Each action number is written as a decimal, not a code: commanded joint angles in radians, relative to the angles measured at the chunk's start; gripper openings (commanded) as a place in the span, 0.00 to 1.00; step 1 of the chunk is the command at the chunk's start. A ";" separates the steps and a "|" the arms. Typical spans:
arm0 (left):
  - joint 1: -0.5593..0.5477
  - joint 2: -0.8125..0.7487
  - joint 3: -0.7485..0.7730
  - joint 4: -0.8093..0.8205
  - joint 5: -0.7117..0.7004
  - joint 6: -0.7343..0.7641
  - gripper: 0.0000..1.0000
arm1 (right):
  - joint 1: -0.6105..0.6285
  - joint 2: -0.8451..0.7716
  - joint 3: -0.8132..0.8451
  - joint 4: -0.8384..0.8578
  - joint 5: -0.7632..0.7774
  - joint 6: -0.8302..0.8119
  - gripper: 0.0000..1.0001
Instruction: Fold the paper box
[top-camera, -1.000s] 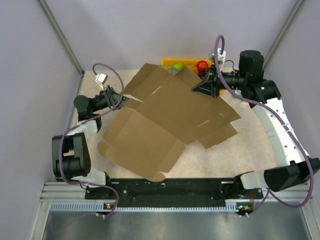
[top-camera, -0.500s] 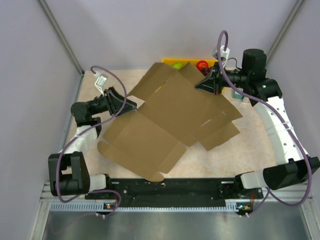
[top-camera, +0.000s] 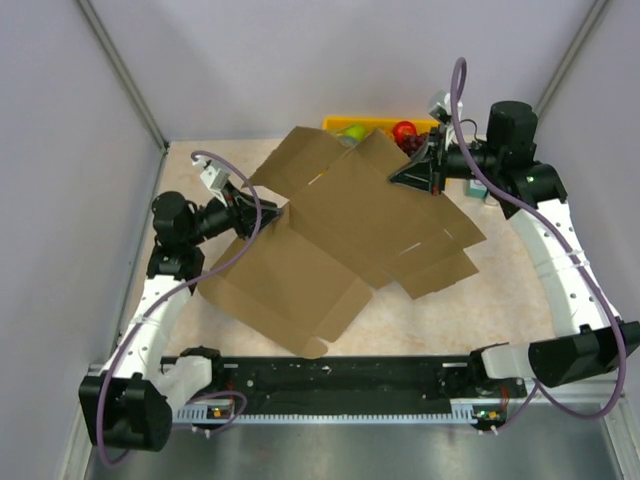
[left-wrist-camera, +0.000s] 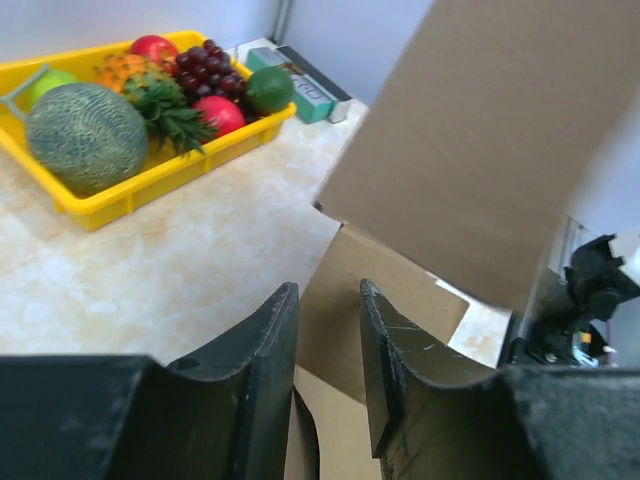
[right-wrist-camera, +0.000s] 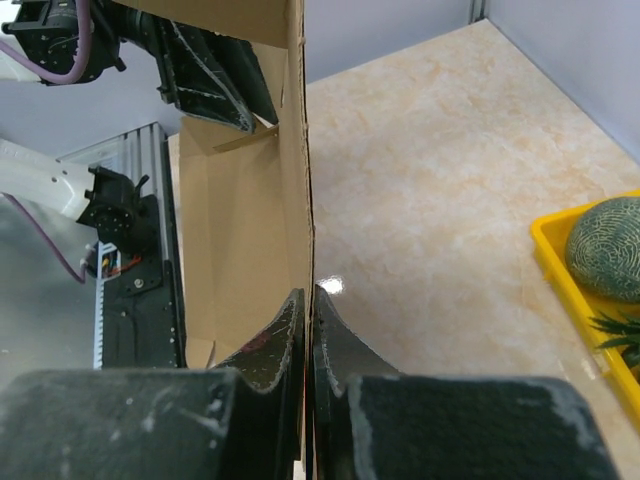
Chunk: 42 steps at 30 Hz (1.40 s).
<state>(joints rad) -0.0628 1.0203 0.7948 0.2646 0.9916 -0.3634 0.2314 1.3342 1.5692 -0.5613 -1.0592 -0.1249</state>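
The paper box (top-camera: 340, 230) is a flat brown die-cut cardboard sheet, tilted up off the table at its far right side. My right gripper (top-camera: 408, 178) is shut on its far edge. In the right wrist view the sheet (right-wrist-camera: 240, 220) stands edge-on, pinched between the right gripper (right-wrist-camera: 309, 292) fingers. My left gripper (top-camera: 268, 212) sits at the sheet's left side where a flap meets the main panel. In the left wrist view the left gripper (left-wrist-camera: 328, 290) jaws stand apart, with cardboard (left-wrist-camera: 480, 150) showing beyond the gap and a flap edge low between them.
A yellow tray (left-wrist-camera: 150, 185) of fruit stands at the back of the table, also seen as the tray (top-camera: 335, 124) behind the sheet. A small green carton (left-wrist-camera: 300, 85) lies beside it. Walls close in on left, right and back.
My left arm has swung its gripper in against the sheet's left flap, and its jaws have narrowed. My right gripper keeps its hold, and the sheet has shifted only slightly.
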 joint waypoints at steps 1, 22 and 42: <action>-0.018 -0.044 -0.051 -0.070 -0.137 0.080 0.35 | -0.003 -0.053 0.000 0.150 -0.047 0.059 0.00; -0.071 -0.071 -0.103 -0.076 -0.432 -0.049 0.58 | 0.229 -0.118 -0.138 0.057 0.637 -0.096 0.00; -0.022 -0.195 -0.115 -0.204 -0.696 -0.088 0.70 | 0.427 0.000 -0.199 -0.014 0.906 -0.228 0.00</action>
<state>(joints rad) -0.1074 0.7486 0.6579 -0.0032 0.2417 -0.4232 0.6460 1.3190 1.3464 -0.5552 -0.1528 -0.3305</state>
